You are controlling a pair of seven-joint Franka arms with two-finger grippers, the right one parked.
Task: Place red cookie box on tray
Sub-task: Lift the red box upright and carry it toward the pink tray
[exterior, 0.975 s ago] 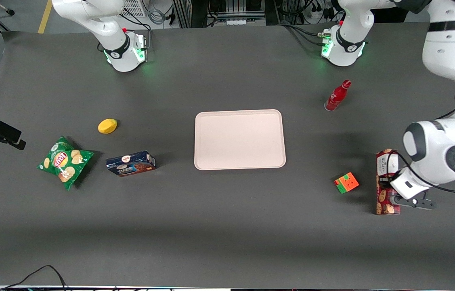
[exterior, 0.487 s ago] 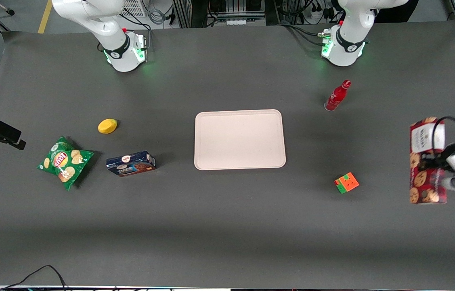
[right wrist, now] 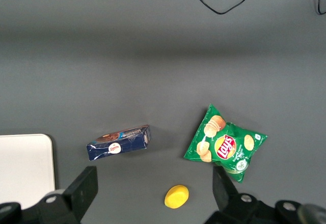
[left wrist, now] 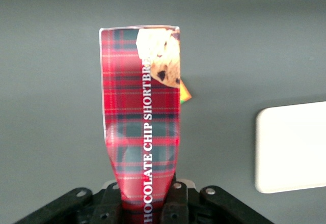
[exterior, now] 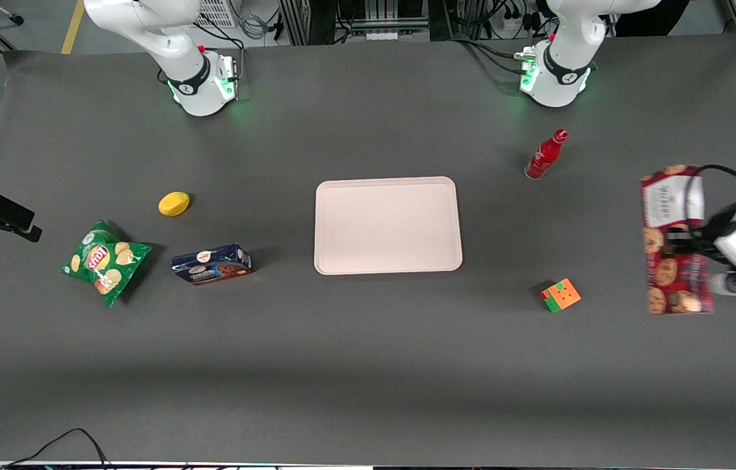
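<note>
The red cookie box (left wrist: 141,132), clamped in the gripper (left wrist: 147,203) up off the table at the working arm's end, carries white capitals along its tartan side reading "COLATE CHIP SHORTBR", cut off at both ends. The green chip bag (right wrist: 225,145) shows the "Lay's" logo; it lies at about 9 o'clock from the tray (exterior: 387,225), toward the parked arm's end

We see even, soft overhead light on the dark table (exterior: 368,365), with faint shadows beside the tray (exterior: 388,225). The red cookie box (exterior: 676,240) and the gripper (exterior: 701,245) holding it look motion-blurred; green glows ring the arm bases.
</note>
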